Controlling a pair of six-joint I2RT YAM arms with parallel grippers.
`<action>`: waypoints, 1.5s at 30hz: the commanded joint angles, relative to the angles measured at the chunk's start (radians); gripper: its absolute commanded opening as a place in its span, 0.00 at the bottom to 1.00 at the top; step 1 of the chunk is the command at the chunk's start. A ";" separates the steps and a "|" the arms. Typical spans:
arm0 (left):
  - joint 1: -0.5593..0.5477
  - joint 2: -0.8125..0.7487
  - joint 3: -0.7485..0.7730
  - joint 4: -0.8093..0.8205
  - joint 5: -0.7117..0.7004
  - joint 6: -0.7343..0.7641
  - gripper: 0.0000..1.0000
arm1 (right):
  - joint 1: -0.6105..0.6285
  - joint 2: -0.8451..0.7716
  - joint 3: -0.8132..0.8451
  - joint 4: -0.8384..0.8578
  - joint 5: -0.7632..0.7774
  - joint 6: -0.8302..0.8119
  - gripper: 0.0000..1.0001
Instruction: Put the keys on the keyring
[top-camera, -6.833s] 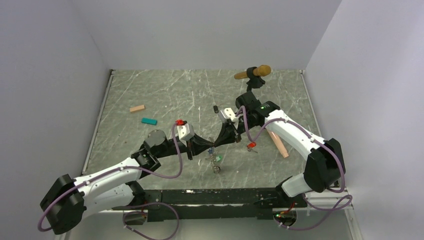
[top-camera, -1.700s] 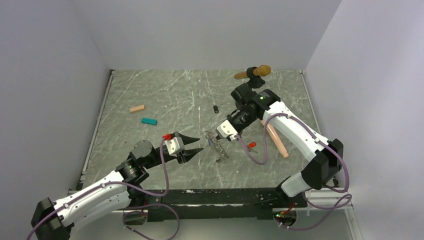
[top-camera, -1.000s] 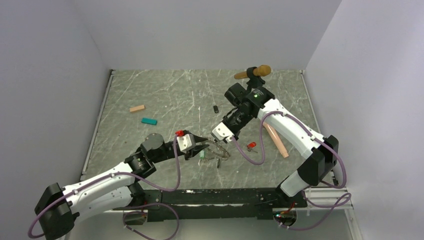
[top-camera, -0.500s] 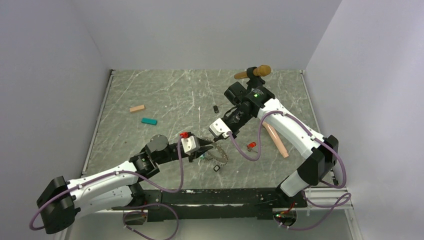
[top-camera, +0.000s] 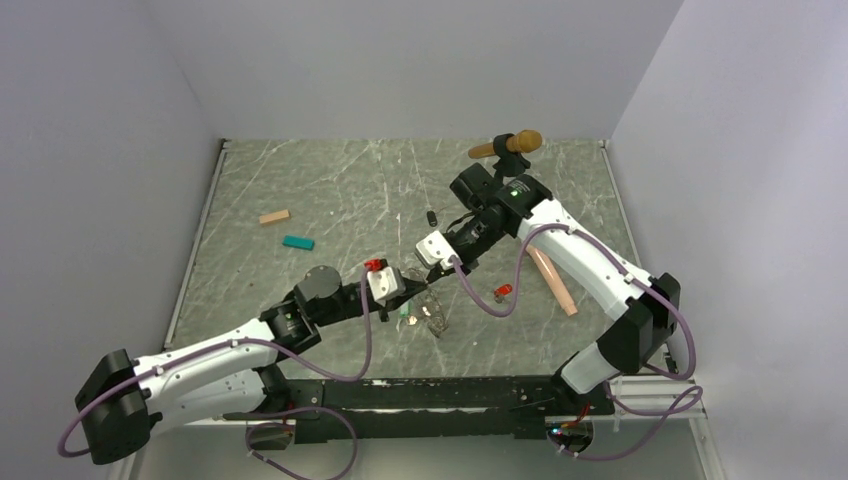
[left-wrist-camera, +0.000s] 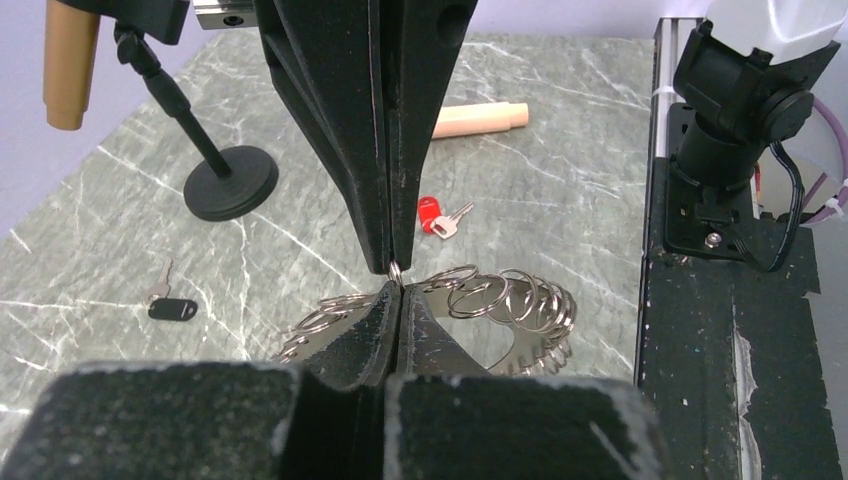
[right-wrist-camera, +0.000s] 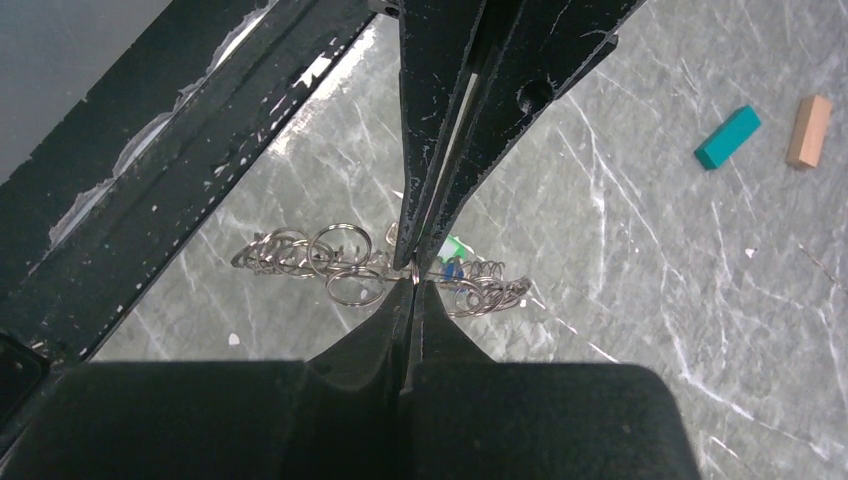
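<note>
Keyring (top-camera: 432, 308), a bunch of thin grey metal loops, is pinched between the two claws just in front of the arm bases, near the middle of the bench (top-camera: 330, 190). It hangs off their tips; whether its lowest links touch the marble-patterned top I cannot tell. The left claw (left-wrist-camera: 394, 292) reaches in from the left with its fingers pressed together on a link, and loops spill out to either side of it. The right claw (right-wrist-camera: 413, 288) comes down from the far side, also closed, and nips the chain at almost the same spot, so the two sets of tips meet nose to nose around one small ring. A green-tagged key (right-wrist-camera: 455, 244) and a blue-tagged key (right-wrist-camera: 456, 268) sit in among the loops right by the tips; whether either is threaded on cannot be made out. Just to the right, lying flat and apart from the chain, is the red-tagged key (top-camera: 503, 292), and beyond it a pale wooden dowel (top-camera: 552, 275) lies slantwise under the right arm. Further back, near the bench's centre, a black-tagged key (top-camera: 431, 217) lies alone. Well off to the left lie a teal block (top-camera: 298, 242) and, a little behind it, a tan block (top-camera: 274, 217), near each other but not touching. At the far edge stands a gold-headed microphone (top-camera: 510, 145) on its black round-based stand (left-wrist-camera: 232, 182).
</note>
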 joint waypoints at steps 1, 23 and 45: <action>-0.009 -0.013 0.073 -0.077 -0.035 -0.011 0.00 | 0.005 -0.052 -0.013 0.090 -0.069 0.090 0.01; -0.009 0.169 0.604 -0.912 0.060 0.085 0.00 | -0.064 -0.161 -0.225 0.326 -0.275 0.434 0.34; -0.008 0.206 0.645 -0.906 0.025 0.033 0.00 | -0.068 -0.168 -0.343 0.515 -0.315 0.594 0.29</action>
